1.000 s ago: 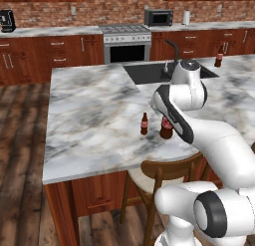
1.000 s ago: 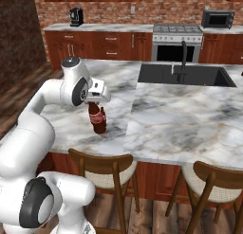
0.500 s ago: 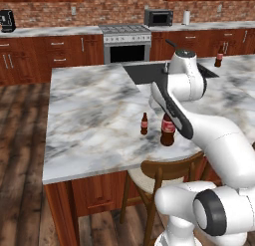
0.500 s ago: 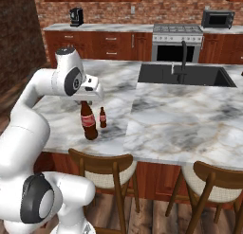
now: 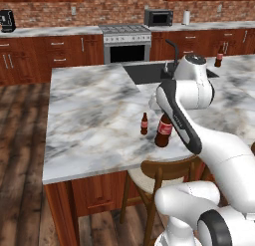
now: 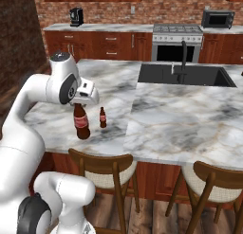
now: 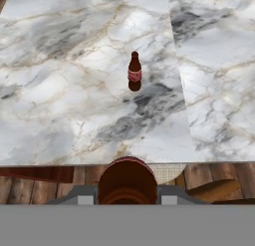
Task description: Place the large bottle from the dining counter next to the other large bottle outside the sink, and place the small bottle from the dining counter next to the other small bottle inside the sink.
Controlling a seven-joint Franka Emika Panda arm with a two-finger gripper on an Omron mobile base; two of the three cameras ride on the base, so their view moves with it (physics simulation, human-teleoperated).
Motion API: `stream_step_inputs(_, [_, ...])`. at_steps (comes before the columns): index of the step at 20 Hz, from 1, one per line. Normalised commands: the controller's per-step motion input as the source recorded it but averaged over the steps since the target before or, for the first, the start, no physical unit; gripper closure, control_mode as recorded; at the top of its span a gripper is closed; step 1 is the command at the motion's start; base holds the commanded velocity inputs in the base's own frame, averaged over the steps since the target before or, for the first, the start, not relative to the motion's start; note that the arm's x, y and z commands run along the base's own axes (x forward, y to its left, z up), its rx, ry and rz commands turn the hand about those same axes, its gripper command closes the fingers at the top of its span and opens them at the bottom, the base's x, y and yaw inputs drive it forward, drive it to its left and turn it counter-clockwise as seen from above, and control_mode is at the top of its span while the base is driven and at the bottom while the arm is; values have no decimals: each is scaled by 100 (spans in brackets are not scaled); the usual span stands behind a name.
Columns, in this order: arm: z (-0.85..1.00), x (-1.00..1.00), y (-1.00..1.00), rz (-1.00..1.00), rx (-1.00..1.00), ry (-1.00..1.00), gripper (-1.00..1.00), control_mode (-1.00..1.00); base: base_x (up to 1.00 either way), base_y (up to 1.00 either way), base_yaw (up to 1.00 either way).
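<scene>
Grey-white veined marble dining counter (image 5: pixel 89 115) on a reddish-brown wood base. The white arm reaches over its near edge.

The two-finger gripper (image 7: pixel 127 199) sits over the top of a large dark cola bottle with a red label (image 5: pixel 164 130). In the hand view the bottle's rounded dark-red top (image 7: pixel 127 183) fills the space between the 2 finger tips, 1 grey finger pad (image 7: pixel 84 197) at each side of it. The jaws are narrowed onto the neck, closed around the bottle. In the right base view the same bottle (image 6: pixel 81 121) hangs upright under the hand; whether its base touches the marble or stands just clear of it cannot be told.

The small dark brown glass bottle with a red label (image 5: pixel 144 124) stands upright on the marble just beside the large one, apart from it, toward the middle of the counter. Same bottle in the right base view (image 6: pixel 102 118) and in the hand view (image 7: pixel 134 71).

Black rectangular sink (image 6: pixel 190 76) set into the far part of the counter, with a black gooseneck faucet (image 6: pixel 183 53) at its rim. Well apart from both bottles.

Another dark bottle (image 5: pixel 219 56) stands upright on the counter beyond the sink, far right in the left base view.

2 wooden stools (image 6: pixel 110 174) stand below the near edge of the counter.
</scene>
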Motion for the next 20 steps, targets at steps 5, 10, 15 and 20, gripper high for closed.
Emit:
stream_step_inputs(5, [20,-38,13,0,0,9,100,-100,0,0,0])
stream_step_inputs(10, [16,-16,3,0,0,4,100,-100,0,0,0])
stream_step_inputs(15, [18,0,0,0,0,0,100,-100,0,0,0])
stream_step_inputs(20, [0,0,0,0,0,0,100,-100,0,0,0])
